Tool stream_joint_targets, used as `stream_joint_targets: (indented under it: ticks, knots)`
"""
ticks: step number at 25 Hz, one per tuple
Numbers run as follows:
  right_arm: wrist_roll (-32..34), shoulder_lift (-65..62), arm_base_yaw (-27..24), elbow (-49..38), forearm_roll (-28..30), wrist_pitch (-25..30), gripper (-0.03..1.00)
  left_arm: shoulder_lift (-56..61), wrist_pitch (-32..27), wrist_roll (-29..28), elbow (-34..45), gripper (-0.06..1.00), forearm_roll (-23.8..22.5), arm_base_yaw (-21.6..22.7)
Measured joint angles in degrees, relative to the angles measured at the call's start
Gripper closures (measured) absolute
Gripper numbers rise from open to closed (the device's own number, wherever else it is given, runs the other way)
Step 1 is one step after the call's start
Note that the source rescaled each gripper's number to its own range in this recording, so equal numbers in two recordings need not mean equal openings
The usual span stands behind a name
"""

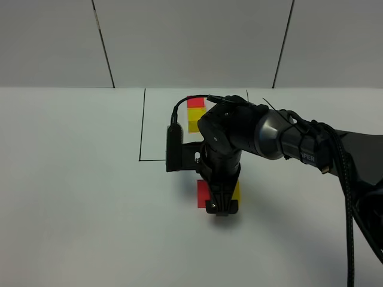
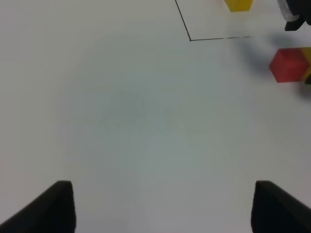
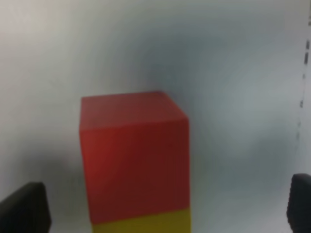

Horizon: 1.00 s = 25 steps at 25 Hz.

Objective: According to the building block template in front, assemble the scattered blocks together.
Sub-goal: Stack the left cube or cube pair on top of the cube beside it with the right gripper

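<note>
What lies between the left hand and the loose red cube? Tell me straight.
Nothing. In the left wrist view, only bare white table stretches from the open left hand to the red cube.

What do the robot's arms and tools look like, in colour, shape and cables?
The right arm is black with a glossy dark-grey rounded joint. Black cables run along it, and a black box-shaped module sits by the wrist. The right tool is black. Of the left tool only two black fingertips show.
</note>
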State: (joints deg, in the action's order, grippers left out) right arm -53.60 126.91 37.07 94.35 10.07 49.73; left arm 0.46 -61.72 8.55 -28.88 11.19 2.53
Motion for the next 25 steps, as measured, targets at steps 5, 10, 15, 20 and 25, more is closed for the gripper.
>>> stream_joint_targets:
  ticks: [5, 10, 15, 20, 25]
  knots:
    - [0.00, 1.53, -0.71, 0.00, -0.70, 0.79, 0.05, 0.00, 0.00, 0.00, 0.00, 0.38, 0.00, 0.00]
    - [-0.20, 1.85, -0.79, 0.00, -1.11, 0.27, 0.07, 0.00, 0.00, 0.00, 0.00, 0.38, 0.00, 0.00]
    - [-0.27, 2.80, -0.79, 0.12, -1.30, -0.11, 0.11, 0.00, 0.00, 0.00, 0.00, 0.38, 0.00, 0.00]
    - [-0.27, 2.93, -0.79, 0.42, -1.52, 0.13, 0.14, 0.00, 0.00, 0.00, 0.00, 0.38, 0.00, 0.00]
    - [-0.34, 3.30, -0.79, 0.60, -2.69, 0.08, 0.15, 0.00, 0.00, 0.00, 0.00, 0.38, 0.00, 0.00]
